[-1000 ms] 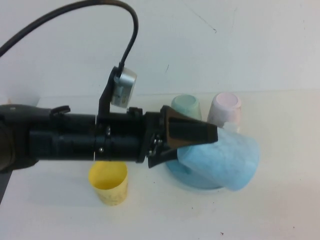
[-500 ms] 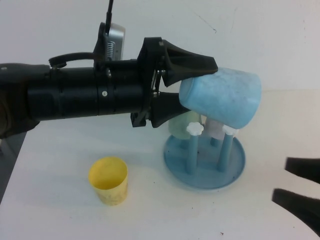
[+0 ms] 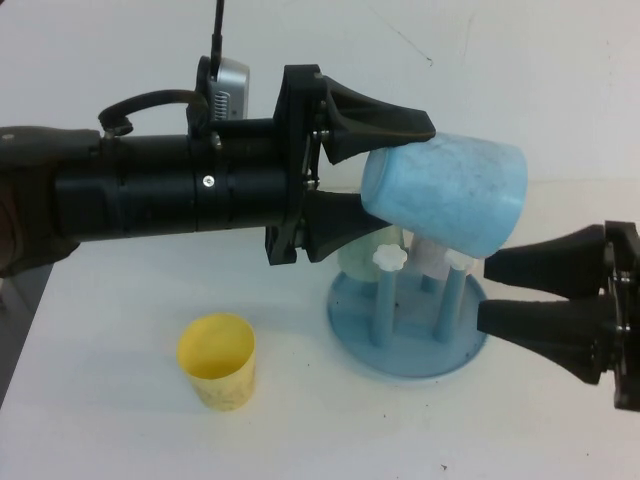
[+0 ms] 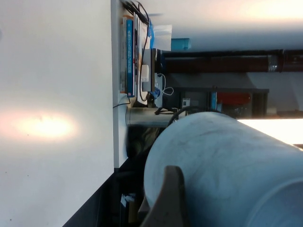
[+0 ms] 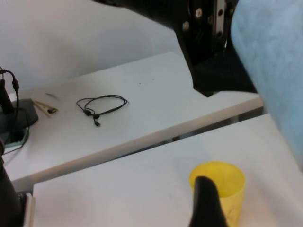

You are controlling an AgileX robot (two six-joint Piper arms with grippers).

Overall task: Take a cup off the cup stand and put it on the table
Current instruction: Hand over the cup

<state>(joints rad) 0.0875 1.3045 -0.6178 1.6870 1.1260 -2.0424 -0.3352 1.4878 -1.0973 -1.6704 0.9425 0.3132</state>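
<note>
My left gripper point(image 3: 408, 172) is shut on the light blue speckled cup point(image 3: 450, 195) and holds it tilted on its side in the air above the cup stand point(image 3: 410, 345). The cup fills the lower right of the left wrist view point(image 4: 222, 165), with one dark finger point(image 4: 168, 201) against it. The stand's blue pegs with white knobs point(image 3: 388, 259) stand bare on the white table point(image 3: 120, 420). My right gripper point(image 3: 484, 294) is open and empty, high above the table by the stand's right edge, pointing left. The cup's edge also shows in the right wrist view point(image 5: 274, 61).
A yellow cup point(image 3: 217, 360) stands upright on the table, front left of the stand; it also shows in the right wrist view point(image 5: 222, 182). A pale green cup point(image 3: 362, 258) and a pinkish cup point(image 3: 428, 255) sit behind the pegs.
My left gripper lifted the blue cup up off the stand, then held nearly still. My right gripper has come in from the right, up to the stand's edge.
</note>
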